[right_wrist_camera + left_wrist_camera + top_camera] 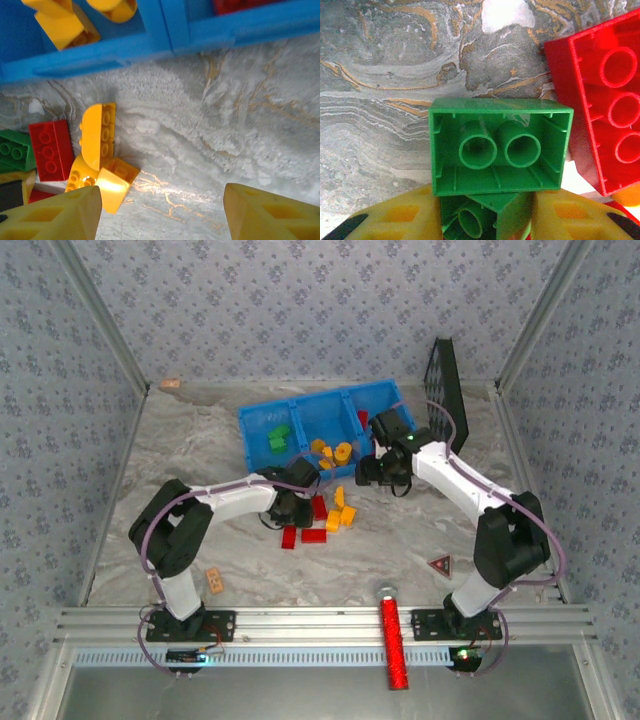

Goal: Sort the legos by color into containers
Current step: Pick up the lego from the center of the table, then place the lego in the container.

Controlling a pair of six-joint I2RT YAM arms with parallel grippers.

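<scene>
In the left container (256,424), green legos (277,436)

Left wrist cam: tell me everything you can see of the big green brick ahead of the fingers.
The green brick is a glossy plastic rectangle lying upside down on the marbled table. Its hollow underside faces the camera, with two round tubes and thin ribs inside. A red brick, also underside up, sits close on its right; contact is unclear. A second green piece meets its near edge, between the yellow fingers of the left gripper.
</scene>
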